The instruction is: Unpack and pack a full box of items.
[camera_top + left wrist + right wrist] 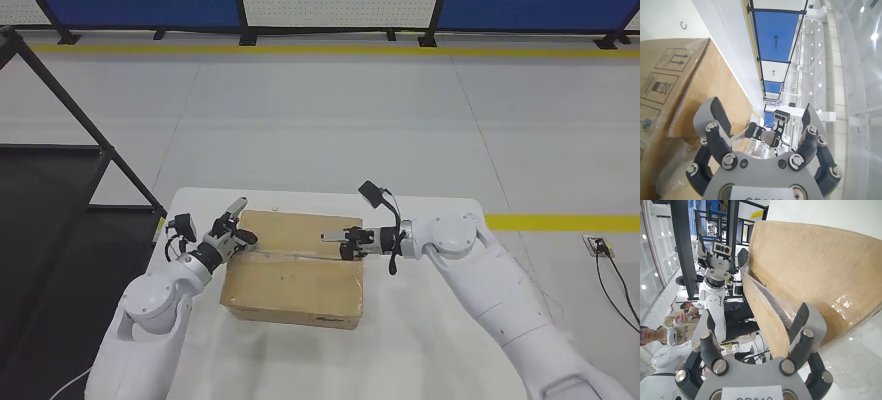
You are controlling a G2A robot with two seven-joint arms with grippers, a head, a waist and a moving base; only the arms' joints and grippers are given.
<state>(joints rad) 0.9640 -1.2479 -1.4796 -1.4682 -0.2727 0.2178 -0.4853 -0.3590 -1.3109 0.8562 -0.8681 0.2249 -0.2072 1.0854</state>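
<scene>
Logged brown taped cardboard box (pixel 295 272) on white worktop (pixel 425 330). Found left gripper (pixel 238 222) and right gripper (pixel 336 240) at opposite ends, both spread wide, holding nothing.

Cardboard box (pixel 292 270): 1, flaps closed.
Clear tape strip (pixel 290 256) along box top seam: 1.
Table (pixel 400 325): 1, white.
Grippers: 2, namely left gripper (pixel 233 226) ×1 and right gripper (pixel 336 240) ×1.
Fingers per gripper: 2; total 4.
</scene>
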